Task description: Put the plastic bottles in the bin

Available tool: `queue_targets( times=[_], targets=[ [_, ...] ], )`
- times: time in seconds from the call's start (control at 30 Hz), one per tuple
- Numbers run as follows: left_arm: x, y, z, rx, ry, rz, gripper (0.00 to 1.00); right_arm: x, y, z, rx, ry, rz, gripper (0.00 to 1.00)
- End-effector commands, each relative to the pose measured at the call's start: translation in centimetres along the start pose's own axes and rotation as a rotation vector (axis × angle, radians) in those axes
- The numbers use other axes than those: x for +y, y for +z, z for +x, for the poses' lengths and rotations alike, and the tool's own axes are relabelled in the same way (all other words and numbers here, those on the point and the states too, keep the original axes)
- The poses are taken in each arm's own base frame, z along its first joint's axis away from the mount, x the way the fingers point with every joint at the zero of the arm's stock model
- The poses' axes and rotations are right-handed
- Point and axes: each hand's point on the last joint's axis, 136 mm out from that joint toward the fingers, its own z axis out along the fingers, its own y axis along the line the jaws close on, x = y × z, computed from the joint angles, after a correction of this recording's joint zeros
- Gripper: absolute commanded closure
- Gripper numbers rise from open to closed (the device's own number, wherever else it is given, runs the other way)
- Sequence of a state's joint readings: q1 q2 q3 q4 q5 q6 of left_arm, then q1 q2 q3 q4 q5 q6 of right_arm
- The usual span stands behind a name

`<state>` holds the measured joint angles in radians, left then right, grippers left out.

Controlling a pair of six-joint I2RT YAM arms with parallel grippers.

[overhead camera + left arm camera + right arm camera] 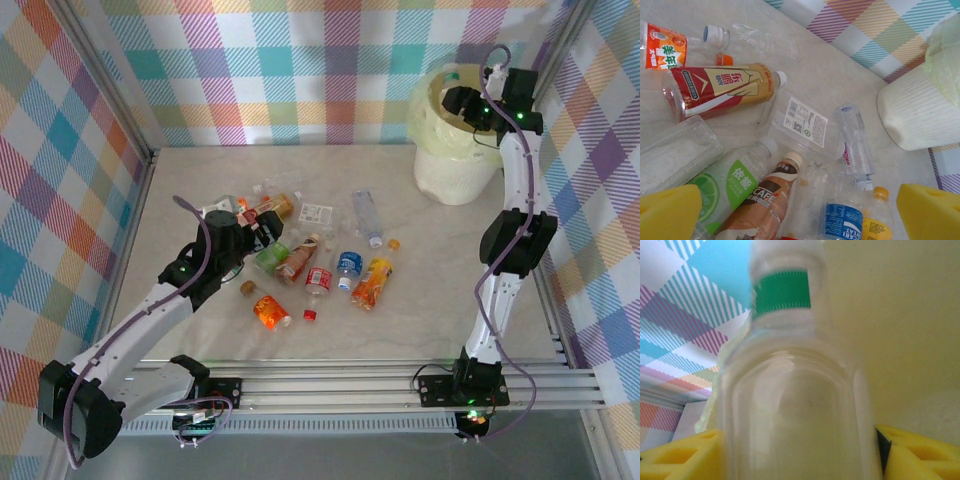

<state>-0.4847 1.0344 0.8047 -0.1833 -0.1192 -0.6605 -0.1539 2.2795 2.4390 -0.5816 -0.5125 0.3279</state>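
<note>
Over the bin my right gripper brackets a green-banded bottle, hold unclear; might glance off the rim; left gripper gapes

You had the top camera fixed high behind the arm bases, looking down over the whole desk to its far edge and the checked walls. Your left wrist camera hung low over the plastic bottles left of the desk's middle, facing the far right corner. It shared them and the bin with the top view. Your right wrist camera sat very close behind a clear bottle, with the bin's yellowish inside beyond.
</note>
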Motion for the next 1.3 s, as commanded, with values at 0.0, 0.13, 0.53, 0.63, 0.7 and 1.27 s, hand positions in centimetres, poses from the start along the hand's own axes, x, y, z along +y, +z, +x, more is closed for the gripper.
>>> queue_targets(
  times=[0.0, 0.13, 0.53, 0.63, 0.7, 1.27],
  targets=[
    [0.2, -0.5, -0.3, -0.023, 0.020, -0.014, 0.00, 1.8, -0.2, -0.2, 0.013, -0.017, -0.099, 0.29],
    [0.6, -0.6, -0.2, -0.034, 0.015, -0.021, 0.00, 2.2, 0.1, -0.1, 0.019, -0.001, -0.139, 0.27],
    [3.3, -1.1, 0.4, -0.050, -0.004, -0.121, 0.00, 1.6, -0.2, -0.2, 0.006, 0.006, -0.086, 0.16],
    [3.6, -1.1, 0.6, -0.047, -0.011, -0.134, 0.00, 1.8, -0.6, -0.4, 0.003, 0.001, -0.082, 0.15],
    [4.0, -1.1, 0.6, -0.047, -0.022, -0.155, 0.00, 1.8, -0.8, -0.6, -0.005, -0.009, -0.068, 0.11],
    [10.8, -3.2, 5.4, 0.072, -0.191, -0.440, 0.00, 5.9, -6.2, -1.7, -0.059, -0.119, -0.058, 0.04]
  ],
)
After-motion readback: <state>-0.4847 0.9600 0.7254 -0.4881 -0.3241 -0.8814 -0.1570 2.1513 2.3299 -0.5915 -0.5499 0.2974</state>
